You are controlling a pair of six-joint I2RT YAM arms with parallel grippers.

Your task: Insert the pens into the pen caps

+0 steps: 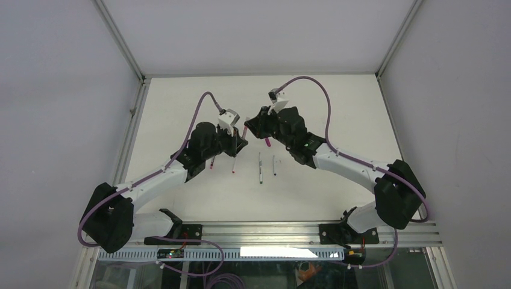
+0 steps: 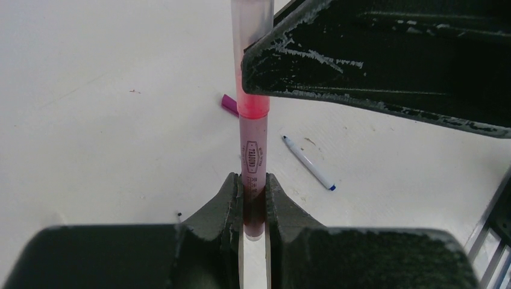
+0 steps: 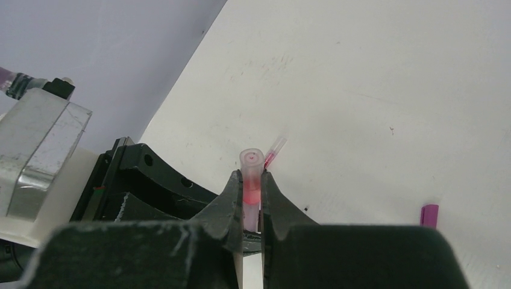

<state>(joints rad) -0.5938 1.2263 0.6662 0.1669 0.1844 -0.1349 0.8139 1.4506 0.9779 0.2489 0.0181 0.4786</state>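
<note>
Left wrist view: pale pink cylindrical marker pen (image 2: 253, 158) held between both grippers above the white table (image 2: 90, 120), its pink tip inside the translucent pale pink plastic cap (image 2: 252, 36).
Left gripper (image 2: 253, 183): fingers clamped on the pen's lower barrel.
Right gripper (image 3: 253, 180): fingers pinched on the cap.
Risk, misalignment: if pen and cap axes tilt apart under the push, the cap could jam or the barrel slide through the pads.
Risk, seating: whether the cap is fully home cannot be told; released early, it may drop off.
Surroundings: white blue-tipped pen (image 2: 308, 162) and magenta stubby cap (image 2: 229, 104) lie on the table; a dropped piece could scatter them.
</note>
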